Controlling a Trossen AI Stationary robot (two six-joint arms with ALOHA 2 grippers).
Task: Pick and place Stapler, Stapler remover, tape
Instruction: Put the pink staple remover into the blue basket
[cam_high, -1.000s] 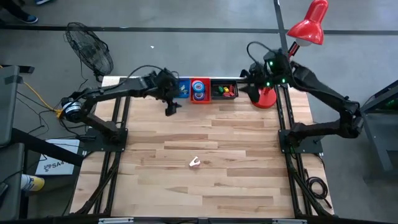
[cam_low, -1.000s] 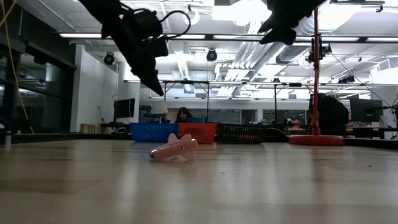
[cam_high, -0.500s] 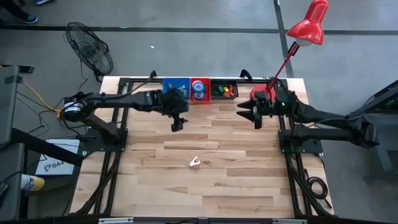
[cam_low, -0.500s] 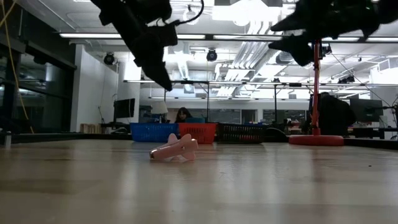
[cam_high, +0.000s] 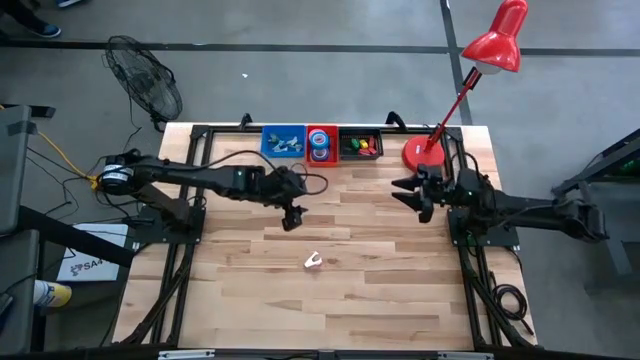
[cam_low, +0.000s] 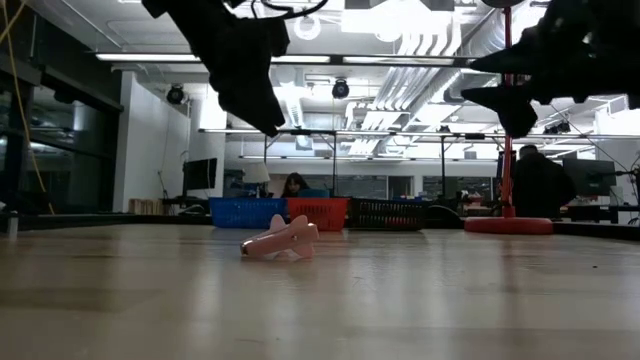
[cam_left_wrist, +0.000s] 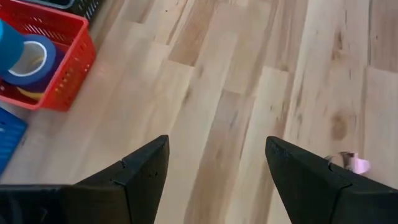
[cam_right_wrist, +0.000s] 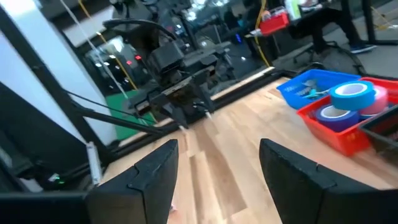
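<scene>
A pale pink stapler remover (cam_high: 313, 261) lies alone on the wooden table, seen side-on in the low view (cam_low: 281, 239) and just past one finger in the left wrist view (cam_left_wrist: 352, 163). Blue tape rolls (cam_left_wrist: 32, 59) sit in the red basket (cam_high: 321, 143), also in the right wrist view (cam_right_wrist: 348, 98). My left gripper (cam_high: 292, 218) hangs open above the table, between the baskets and the remover (cam_left_wrist: 216, 143). My right gripper (cam_high: 418, 202) is open in the air near the lamp base (cam_right_wrist: 219, 146). No stapler can be made out for certain.
Three baskets line the far edge: blue (cam_high: 283, 141) with grey metal pieces, red, and black (cam_high: 361, 144) with small coloured items. A red desk lamp stands on its base (cam_high: 420, 156) at the far right. Bare wood surrounds the remover. A fan (cam_high: 145, 75) stands off the table.
My left gripper has moved from beside the blue basket toward the near edge, closer to the stapler remover. My right arm has swung down from above the lamp base and come toward the near edge, now pointing toward the table's left. The remover has not moved.
</scene>
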